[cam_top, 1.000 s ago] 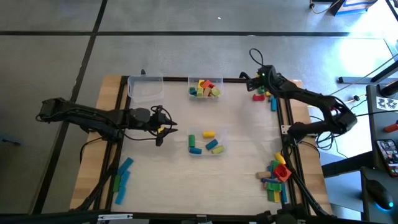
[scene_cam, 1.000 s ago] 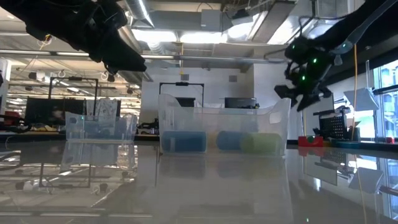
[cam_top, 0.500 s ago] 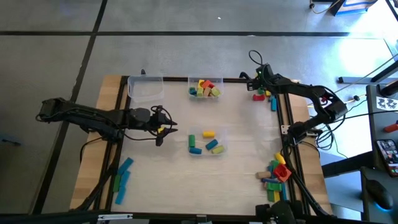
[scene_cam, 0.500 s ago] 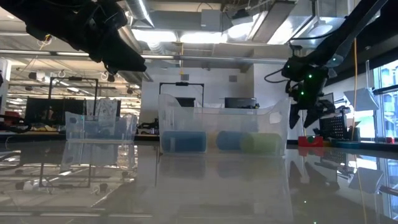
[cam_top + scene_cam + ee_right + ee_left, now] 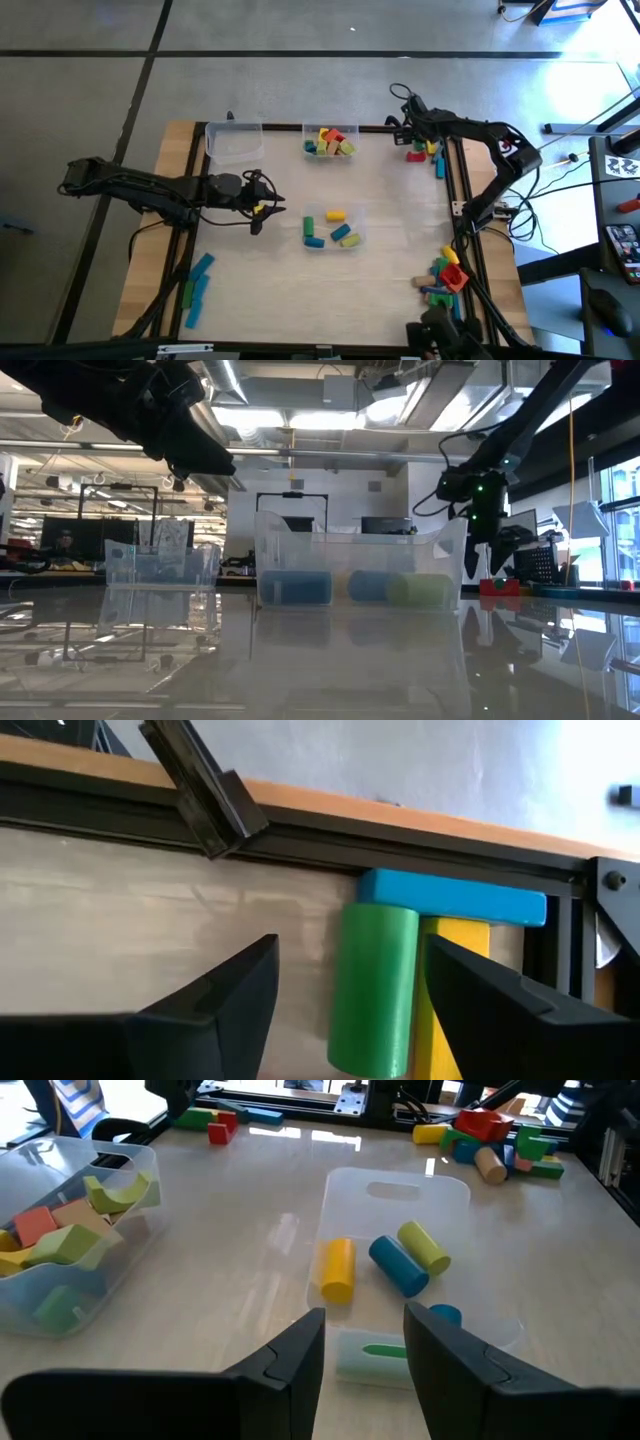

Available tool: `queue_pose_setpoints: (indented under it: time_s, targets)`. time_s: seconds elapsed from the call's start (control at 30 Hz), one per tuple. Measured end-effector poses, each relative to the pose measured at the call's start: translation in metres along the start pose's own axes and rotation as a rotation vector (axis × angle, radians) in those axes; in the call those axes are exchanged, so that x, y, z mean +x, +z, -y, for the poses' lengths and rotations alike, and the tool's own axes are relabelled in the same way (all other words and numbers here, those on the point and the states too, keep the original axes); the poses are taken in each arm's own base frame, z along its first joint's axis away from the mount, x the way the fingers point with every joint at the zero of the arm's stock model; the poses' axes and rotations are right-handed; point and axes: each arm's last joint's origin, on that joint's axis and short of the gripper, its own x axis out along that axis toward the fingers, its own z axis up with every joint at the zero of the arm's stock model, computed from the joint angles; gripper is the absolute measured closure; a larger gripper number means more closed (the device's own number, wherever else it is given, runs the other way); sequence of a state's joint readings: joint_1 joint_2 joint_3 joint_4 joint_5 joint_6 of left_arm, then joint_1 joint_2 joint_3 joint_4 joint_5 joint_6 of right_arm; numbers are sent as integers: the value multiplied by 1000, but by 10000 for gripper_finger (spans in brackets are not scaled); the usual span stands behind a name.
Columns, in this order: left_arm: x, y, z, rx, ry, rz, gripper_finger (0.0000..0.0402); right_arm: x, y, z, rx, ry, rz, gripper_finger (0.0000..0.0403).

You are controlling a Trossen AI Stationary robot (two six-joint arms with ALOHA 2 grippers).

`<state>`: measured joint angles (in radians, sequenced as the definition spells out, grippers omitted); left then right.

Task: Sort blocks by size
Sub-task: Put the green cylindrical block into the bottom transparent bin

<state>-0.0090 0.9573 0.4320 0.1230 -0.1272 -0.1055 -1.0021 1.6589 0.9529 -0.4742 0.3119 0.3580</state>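
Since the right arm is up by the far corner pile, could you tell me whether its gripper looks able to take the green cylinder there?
Probably yes: the right gripper is open, and the green cylinder lies between its fingers. A yellow block touching one side may crowd that finger.

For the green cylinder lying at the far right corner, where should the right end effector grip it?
Grip the green cylinder across its round sides, near the middle, coming from above. It lies flat, a yellow block beside it and a blue block across its end, so one finger must fit between.

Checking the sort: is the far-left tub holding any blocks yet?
No, the far-left tub shows only bare clear plastic in the high view.
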Motion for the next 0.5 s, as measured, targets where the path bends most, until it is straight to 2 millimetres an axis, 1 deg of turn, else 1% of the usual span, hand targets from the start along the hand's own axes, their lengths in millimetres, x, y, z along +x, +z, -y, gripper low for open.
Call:
queue_pose_setpoints:
  time_s: [0.27, 0.37, 0.5]
  targets:
    - [0, -1, 0, 1, 1, -7, 271, 13, 7, -8, 0, -25, -93, 157]
    - [0, -1, 0, 2, 1, -9, 271, 18, 6, -10, -3, -9, -112, 157]
    - [0, -1, 0, 12, 1, -9, 271, 18, 7, -11, -3, 41, -124, 157]
